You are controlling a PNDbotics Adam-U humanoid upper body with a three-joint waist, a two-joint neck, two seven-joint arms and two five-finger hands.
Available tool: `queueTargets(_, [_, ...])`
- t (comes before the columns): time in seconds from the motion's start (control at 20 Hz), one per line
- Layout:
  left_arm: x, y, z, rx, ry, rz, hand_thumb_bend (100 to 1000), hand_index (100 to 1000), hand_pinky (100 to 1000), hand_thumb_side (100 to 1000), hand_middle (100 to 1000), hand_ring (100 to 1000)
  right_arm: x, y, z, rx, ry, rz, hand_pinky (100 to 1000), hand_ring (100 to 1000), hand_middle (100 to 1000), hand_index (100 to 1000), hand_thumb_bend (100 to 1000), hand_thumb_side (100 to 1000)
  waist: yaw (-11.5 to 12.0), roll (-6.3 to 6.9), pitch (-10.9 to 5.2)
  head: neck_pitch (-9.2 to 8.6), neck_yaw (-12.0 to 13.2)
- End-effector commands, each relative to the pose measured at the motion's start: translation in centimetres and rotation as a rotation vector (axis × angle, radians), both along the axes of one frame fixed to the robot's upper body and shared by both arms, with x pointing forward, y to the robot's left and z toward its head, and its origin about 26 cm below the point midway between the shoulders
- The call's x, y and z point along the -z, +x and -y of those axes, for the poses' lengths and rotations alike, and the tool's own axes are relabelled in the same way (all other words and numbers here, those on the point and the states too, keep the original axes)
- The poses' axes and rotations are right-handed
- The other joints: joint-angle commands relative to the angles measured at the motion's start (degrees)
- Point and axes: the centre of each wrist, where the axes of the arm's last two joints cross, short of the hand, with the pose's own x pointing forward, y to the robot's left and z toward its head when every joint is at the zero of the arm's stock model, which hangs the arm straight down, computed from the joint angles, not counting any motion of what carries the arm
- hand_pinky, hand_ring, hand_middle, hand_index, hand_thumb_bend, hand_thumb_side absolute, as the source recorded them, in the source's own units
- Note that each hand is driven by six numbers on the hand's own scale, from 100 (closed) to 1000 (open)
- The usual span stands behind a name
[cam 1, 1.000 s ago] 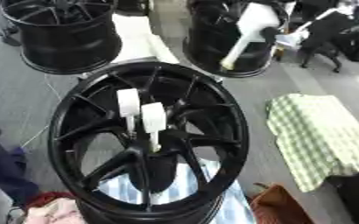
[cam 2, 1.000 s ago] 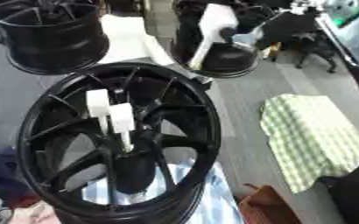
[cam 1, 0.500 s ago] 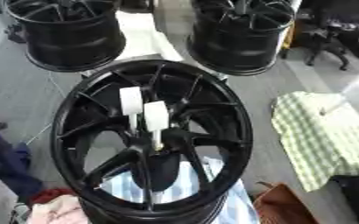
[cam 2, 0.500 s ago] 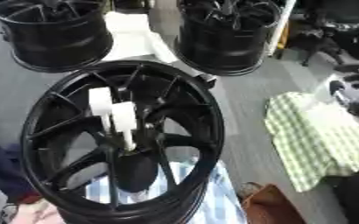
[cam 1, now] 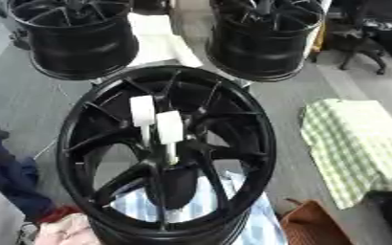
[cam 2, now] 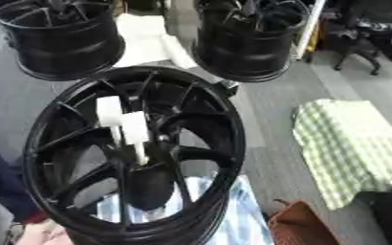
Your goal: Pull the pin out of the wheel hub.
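Black wheel hub [cam 1: 91,143] fills the near centre, two white pins [cam 1: 169,128] standing upright just beside each other at its middle. Neither hand shows in view.

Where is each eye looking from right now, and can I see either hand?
Left eye view: from the head, looking down at the black wheel hub with two white pins; no hand shows.
Right eye view: same height, set slightly right, same hub; no hand shows.
Both share the hub, pins, two rear wheels and checked cloth.
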Motion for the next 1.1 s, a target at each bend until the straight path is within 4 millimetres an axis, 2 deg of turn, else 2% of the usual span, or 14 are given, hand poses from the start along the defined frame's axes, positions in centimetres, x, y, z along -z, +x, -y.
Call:
queueTargets(0.05, [-0.7,0.2,0.0,0.006,0.008,0.027,100,933,746,918,751,1000,-1.5,1.3,-2.1,-0.098,0.005,0.075,762,732,756,891,100,669,0.02,0.14,-0.5,-0.15,-0.12])
queueTargets(0.25, [-0.6,0.2,0.1,0.015,0.005,0.025,100,933,745,919,750,1000,-1.7,2.4,-5.2,-0.211,0.037,0.098,758,716,737,887,100,662,0.16,0.28,-0.51,-0.15,-0.31])
queueTargets(0.55, [-0.6,0.2,0.3,0.023,0.001,0.024,100,933,745,920,751,1000,-1.5,3.0,-8.6,-0.352,0.08,0.099,754,703,725,883,100,651,0.38,0.3,-0.49,-0.15,-0.31])
queueTargets(0.6, [-0.6,0.2,0.3,0.022,0.0,0.023,100,933,745,916,751,1000,-1.5,3.0,-8.9,-0.369,0.085,0.096,753,701,722,882,180,517,0.37,0.32,-0.5,-0.15,-0.24])
queueTargets(0.65, [-0.5,0.2,0.3,0.022,-0.001,0.022,100,932,745,920,751,1000,-1.4,3.1,-9.3,-0.385,0.092,0.093,752,698,719,881,100,645,0.36,0.33,-0.51,-0.15,-0.19])
queueTargets(0.85, [-0.5,0.2,0.4,0.027,-0.003,0.021,100,932,745,919,750,1000,-1.1,3.3,-10.5,-0.451,0.099,0.079,752,695,713,880,100,640,0.56,0.34,-0.56,-0.15,-0.16])
queueTargets(0.9, [-0.5,0.2,0.4,0.028,-0.004,0.021,100,932,744,919,750,1000,-1.1,3.4,-10.8,-0.468,0.099,0.078,752,695,711,881,123,619,0.56,0.34,-0.56,-0.15,-0.22])
queueTargets(1.1, [-0.5,0.3,0.5,0.034,-0.004,0.019,100,930,745,919,750,1000,-1.2,3.3,-11.3,-0.503,0.097,0.074,752,694,712,881,100,639,0.58,0.34,-0.61,-0.15,-0.3])
